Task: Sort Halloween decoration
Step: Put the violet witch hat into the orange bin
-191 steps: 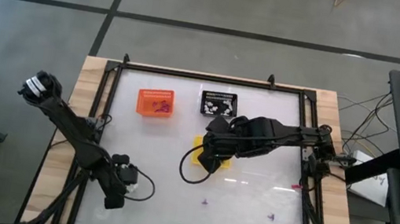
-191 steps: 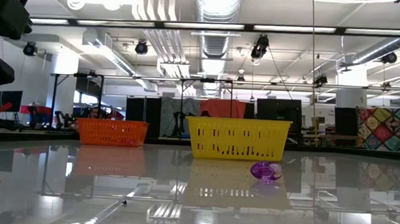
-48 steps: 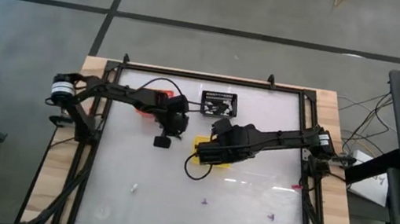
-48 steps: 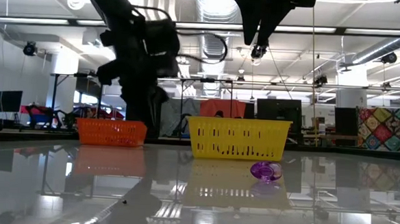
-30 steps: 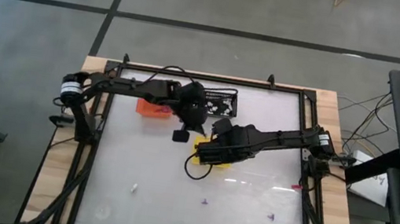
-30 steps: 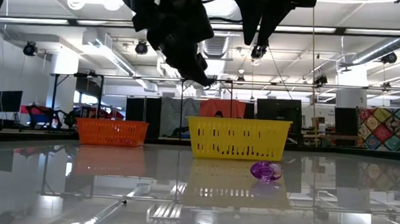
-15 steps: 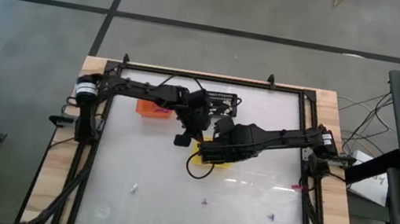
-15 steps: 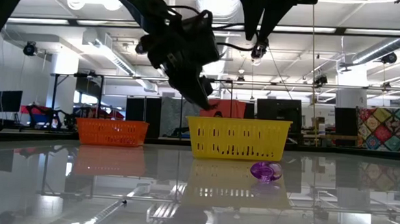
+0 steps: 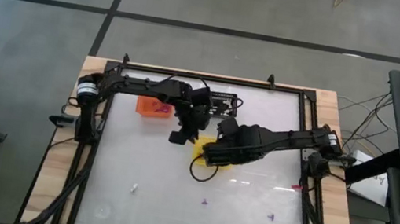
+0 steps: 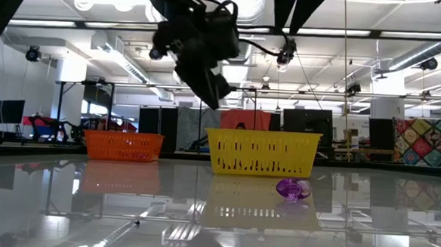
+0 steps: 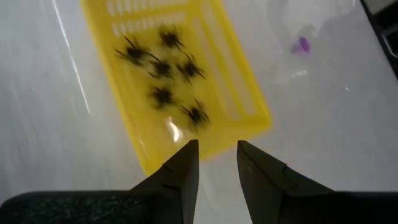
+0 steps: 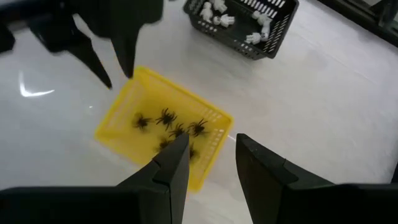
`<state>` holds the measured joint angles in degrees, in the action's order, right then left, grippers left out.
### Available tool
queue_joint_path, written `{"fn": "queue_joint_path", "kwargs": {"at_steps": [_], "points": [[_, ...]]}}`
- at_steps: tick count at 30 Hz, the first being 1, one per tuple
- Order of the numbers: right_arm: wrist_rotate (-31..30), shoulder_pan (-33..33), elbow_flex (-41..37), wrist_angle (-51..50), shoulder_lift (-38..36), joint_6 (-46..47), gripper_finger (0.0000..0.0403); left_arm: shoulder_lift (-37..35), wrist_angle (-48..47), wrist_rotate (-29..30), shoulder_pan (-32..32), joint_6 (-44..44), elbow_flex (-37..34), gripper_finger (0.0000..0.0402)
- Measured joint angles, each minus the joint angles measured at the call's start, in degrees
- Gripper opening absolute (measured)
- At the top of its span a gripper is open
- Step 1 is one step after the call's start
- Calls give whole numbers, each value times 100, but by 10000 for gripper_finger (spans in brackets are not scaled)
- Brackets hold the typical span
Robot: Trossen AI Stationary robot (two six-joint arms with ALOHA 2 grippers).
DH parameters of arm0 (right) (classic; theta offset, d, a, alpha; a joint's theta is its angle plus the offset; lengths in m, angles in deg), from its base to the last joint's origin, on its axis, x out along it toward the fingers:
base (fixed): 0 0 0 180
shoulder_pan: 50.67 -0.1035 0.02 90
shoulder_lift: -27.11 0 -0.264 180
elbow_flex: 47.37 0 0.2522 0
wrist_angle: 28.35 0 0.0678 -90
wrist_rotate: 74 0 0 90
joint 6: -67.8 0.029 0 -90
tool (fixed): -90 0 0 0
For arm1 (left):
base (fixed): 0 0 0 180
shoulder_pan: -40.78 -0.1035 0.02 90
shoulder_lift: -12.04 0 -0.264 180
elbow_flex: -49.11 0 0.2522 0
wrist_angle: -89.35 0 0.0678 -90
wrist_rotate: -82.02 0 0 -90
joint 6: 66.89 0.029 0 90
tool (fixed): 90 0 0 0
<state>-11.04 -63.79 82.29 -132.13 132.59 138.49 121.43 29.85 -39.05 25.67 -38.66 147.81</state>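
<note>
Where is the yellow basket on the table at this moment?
In the high view the yellow basket sits near the table's centre, mostly covered by the right arm, with the black basket behind it and the orange basket to its left.

Black spiders [image 11: 163, 96] in yellow basket [image 11: 249, 93]

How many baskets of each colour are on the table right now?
Orange basket: 1
Black basket: 1
Yellow basket: 1
Total: 3

Both end effectors [image 11: 216, 163] [image 12: 210, 163] aloft, fingers parted.
</note>
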Motion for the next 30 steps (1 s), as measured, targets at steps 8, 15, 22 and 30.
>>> {"fn": "queue_joint_path", "kwargs": {"at_steps": [8, 15, 22, 30], "points": [[157, -805, -104, -4, -275, 20, 121, -294, -1017, -9, -4, 34, -428, 93], [332, -1630, -767, 3, -266, 866, 121, -893, -1039, -119, 48, -133, -1196, 83], [1218, -2272, -1751, 9, -268, 3881, 121, -1816, -986, -88, 44, -398, -1699, 80], [2511, -2739, -2569, 71, -268, 6535, 121, -2854, -977, 1178, 45, -859, -1893, 80]]}}
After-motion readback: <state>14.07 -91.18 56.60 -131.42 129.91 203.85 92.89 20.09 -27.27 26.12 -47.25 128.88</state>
